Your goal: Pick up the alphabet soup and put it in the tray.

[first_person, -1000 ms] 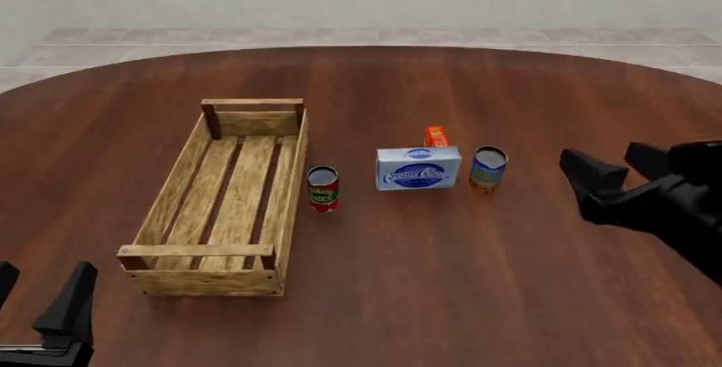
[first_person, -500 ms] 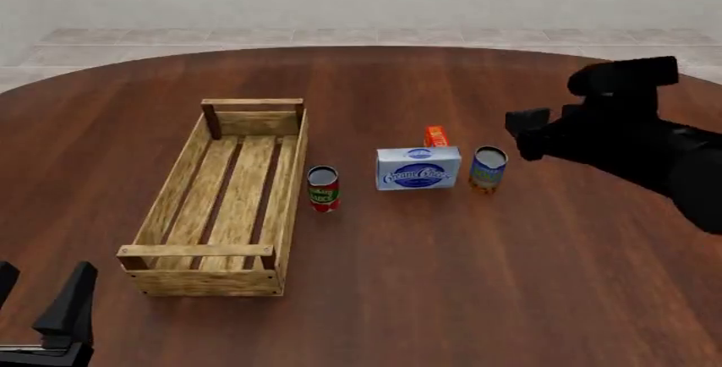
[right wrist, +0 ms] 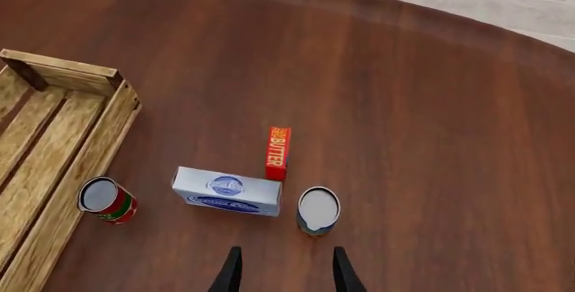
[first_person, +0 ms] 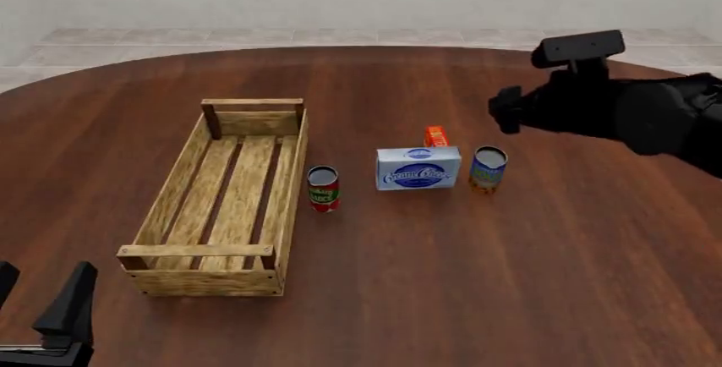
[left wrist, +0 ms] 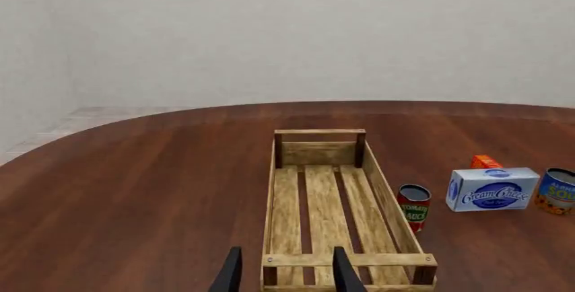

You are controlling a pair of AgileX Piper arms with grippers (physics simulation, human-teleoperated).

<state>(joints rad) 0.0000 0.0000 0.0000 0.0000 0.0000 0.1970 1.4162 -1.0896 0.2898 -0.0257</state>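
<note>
Simulated room: wooden table (first_person: 373, 282), tiled floor (first_person: 338, 37)

1. I see a round, dark reddish-brown wooden table (first_person: 429, 282) filling most of the front view.
2. On its left half lies the tray (first_person: 172, 192), long side running away from me.
3. Just right of the tray's right wall stands a red-and-green can (first_person: 323, 188).
4. At frame centre lies a blue-white box (first_person: 418, 167), with a small orange butter box (first_person: 435, 136) just behind it.
5. Just right of the blue-white box stands the alphabet soup (first_person: 488, 169), upright.
</note>
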